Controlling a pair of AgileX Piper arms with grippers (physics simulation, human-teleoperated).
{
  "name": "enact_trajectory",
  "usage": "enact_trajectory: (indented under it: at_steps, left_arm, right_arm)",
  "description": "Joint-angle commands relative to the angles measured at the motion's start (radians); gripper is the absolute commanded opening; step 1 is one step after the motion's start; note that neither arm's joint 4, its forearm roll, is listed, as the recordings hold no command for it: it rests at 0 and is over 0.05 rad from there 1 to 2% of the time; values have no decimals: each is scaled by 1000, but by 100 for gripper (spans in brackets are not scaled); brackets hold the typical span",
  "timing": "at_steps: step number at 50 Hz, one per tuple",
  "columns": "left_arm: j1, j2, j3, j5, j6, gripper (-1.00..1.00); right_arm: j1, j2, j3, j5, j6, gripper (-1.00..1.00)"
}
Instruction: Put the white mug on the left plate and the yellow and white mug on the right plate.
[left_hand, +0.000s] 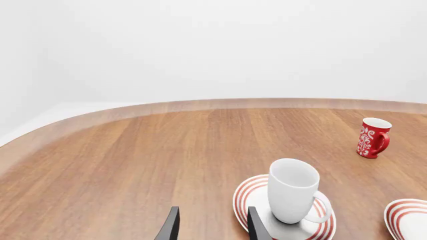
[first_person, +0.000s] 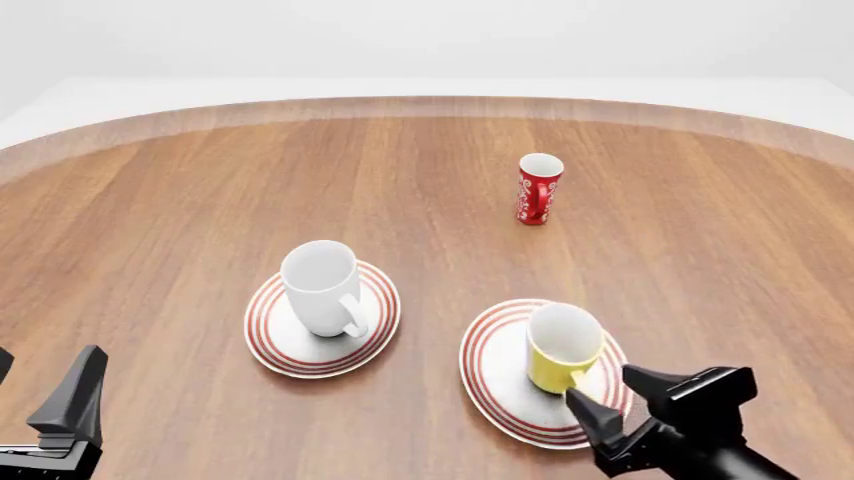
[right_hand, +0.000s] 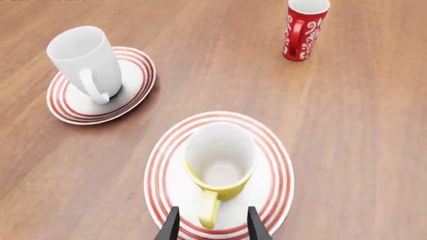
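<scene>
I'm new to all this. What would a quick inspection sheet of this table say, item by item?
Surface: round wooden table, bare wood around the dishes.
Job's things: white mug upright on the left plate; yellow and white mug upright on the right plate, handle toward the arms.
Clutter: red cup standing alone, farther back.
Tools: left tool open, holding nothing, beside the left plate; right tool open, fingers either side of the yellow handle, not gripping.
Cables: nothing seen.
Surroundings: plain white backdrop.
</scene>
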Motion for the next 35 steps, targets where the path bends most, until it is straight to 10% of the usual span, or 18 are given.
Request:
enact_trajectory:
  at_steps: [1,35]
  left_arm:
    - [0,0,0,0,0,100]
    - [0,0,0,0,0,100]
  right_arm:
    - [-30,-162,0,145,-19,100]
    - [-97,-364,0,310,-58,100]
